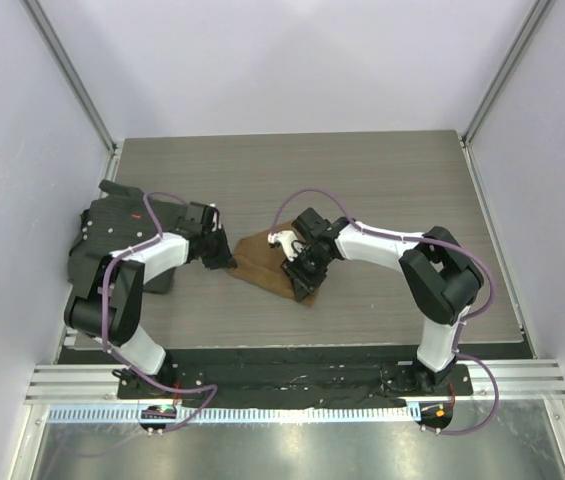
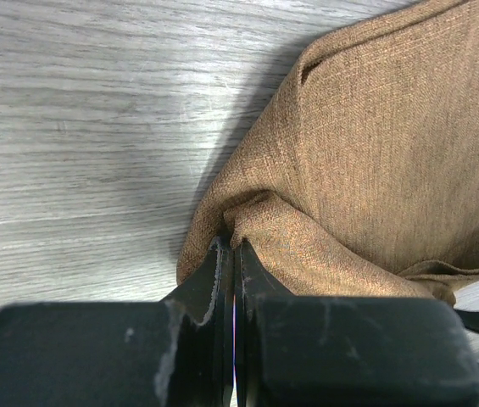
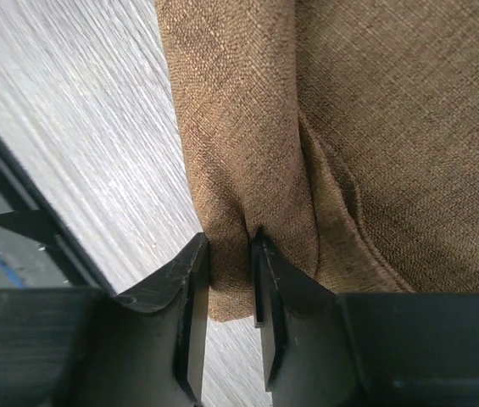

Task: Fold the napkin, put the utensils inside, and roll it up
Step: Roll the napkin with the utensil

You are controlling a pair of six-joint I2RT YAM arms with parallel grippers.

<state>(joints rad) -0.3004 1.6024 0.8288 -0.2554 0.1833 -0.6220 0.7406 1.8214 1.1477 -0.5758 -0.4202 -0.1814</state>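
Note:
The tan-brown napkin (image 1: 263, 262) lies partly folded and bunched on the wooden table between my two arms. My left gripper (image 1: 229, 261) is at its left corner. In the left wrist view the jaws (image 2: 232, 248) are shut tight on that edge of the napkin (image 2: 375, 153). My right gripper (image 1: 303, 283) is at the napkin's near right edge. In the right wrist view its jaws (image 3: 232, 254) are opening around a thick fold of the napkin (image 3: 247, 127) just above the table. The knife is out of view.
A dark grey-black textured mat (image 1: 112, 235) lies at the table's left edge under the left arm. The wooden tabletop (image 1: 362, 170) stretches behind the napkin. Grey walls enclose the back and sides. A black strip (image 1: 292, 352) runs along the near edge.

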